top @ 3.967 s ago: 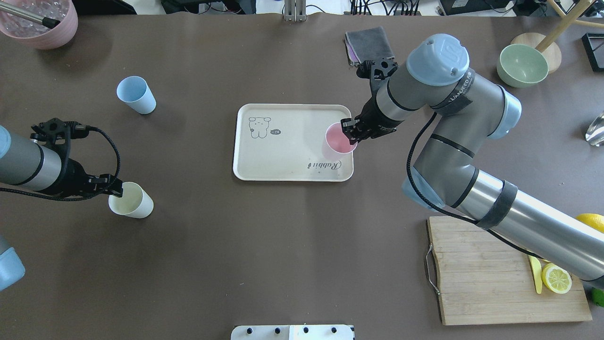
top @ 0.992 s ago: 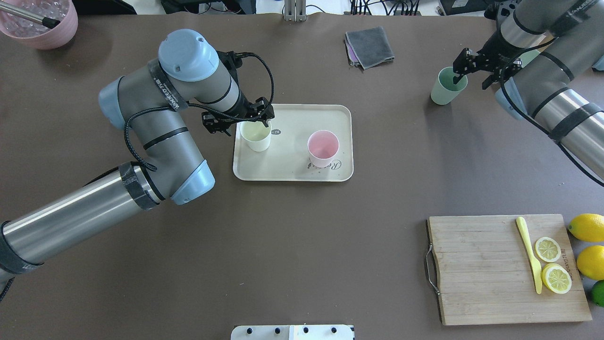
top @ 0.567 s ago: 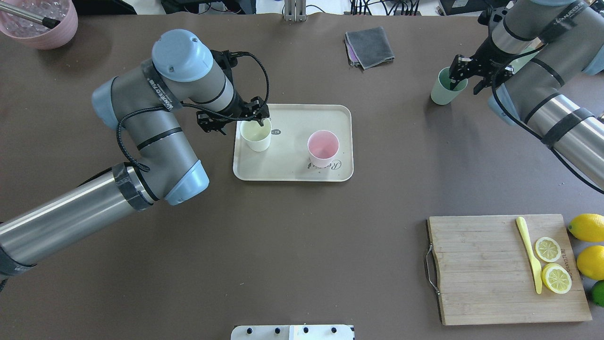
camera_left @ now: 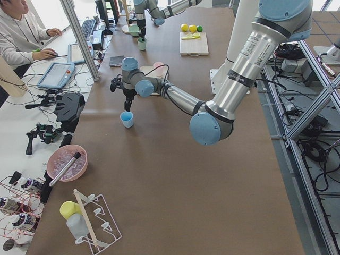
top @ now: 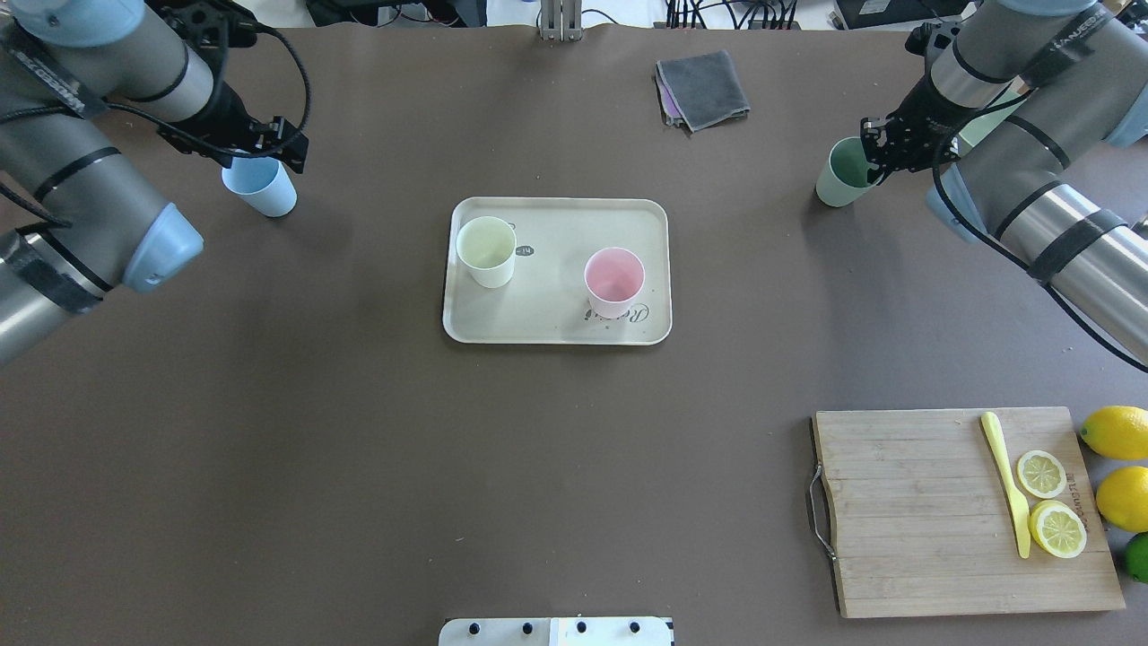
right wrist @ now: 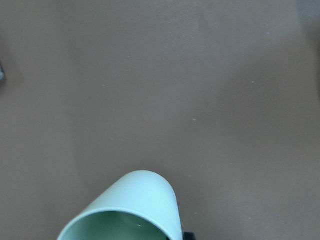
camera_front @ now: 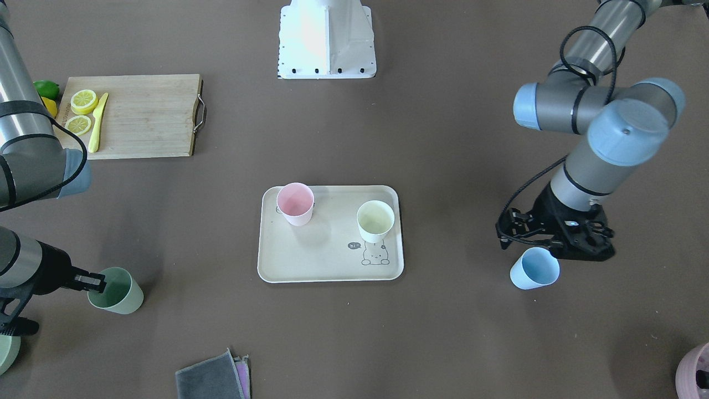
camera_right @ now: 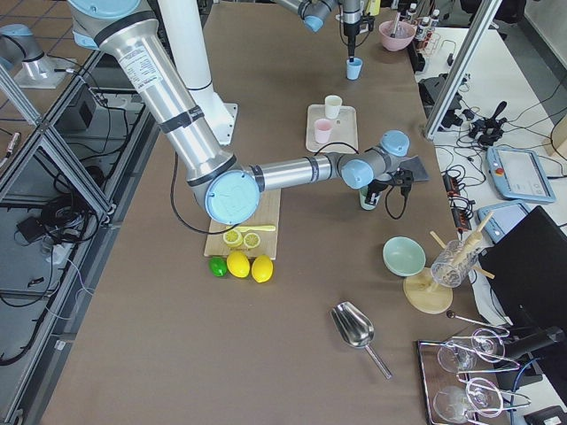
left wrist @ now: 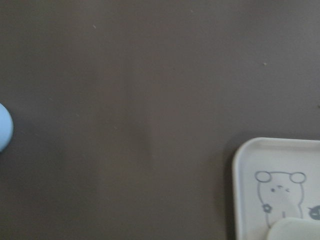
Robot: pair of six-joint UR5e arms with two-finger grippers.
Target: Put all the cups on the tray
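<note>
At the middle of the tabletop the beige tray carries two of the cups upright and well apart: the cream cup stands by the bunny drawing and the pink cup stands on the "Rabbit" lettering. The other two cups are off the tray, on the far side of the tabletop from the robot. The blue cup stands out to the robot's left, and the green cup out to its right.

The left end effector hangs right over the blue cup's rim with its fingers spread apart, gripping nothing. The right end effector is pinched together on the green cup's rim, and the cup leans a little.

A folded grey cloth lies at the far edge between the two arms. Near the robot's right, a bamboo cutting board holds a yellow knife and two lemon halves, with whole lemons just beside it.
</note>
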